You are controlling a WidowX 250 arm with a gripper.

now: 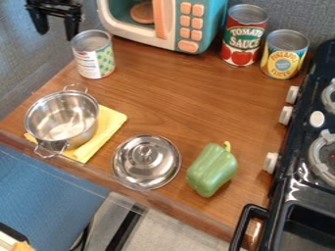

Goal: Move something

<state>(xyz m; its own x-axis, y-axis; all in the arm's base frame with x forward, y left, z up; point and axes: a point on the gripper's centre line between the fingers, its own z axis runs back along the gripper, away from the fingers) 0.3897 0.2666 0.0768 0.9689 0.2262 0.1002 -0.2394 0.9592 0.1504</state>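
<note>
At the upper left corner, beyond the wooden counter, my black gripper (57, 33) hangs open with nothing between its fingers. A steel pot (62, 117) stands uncovered at the counter's left, partly on a folded yellow cloth (105, 135). Its steel lid (146, 162) lies apart near the front edge, knob up. Right of the lid, a green bell pepper (212, 169) rests on the wood. A can (93, 55) with a white and green label stands behind the pot, nearest the gripper and below it in the view.
A toy microwave (186, 27) stands at the back. Right of it are a tomato sauce can (243, 37) and a yellow pineapple can (284, 55). The black stove (301, 147), with white knobs, borders the right side. Bare wood (177, 100) lies mid-counter.
</note>
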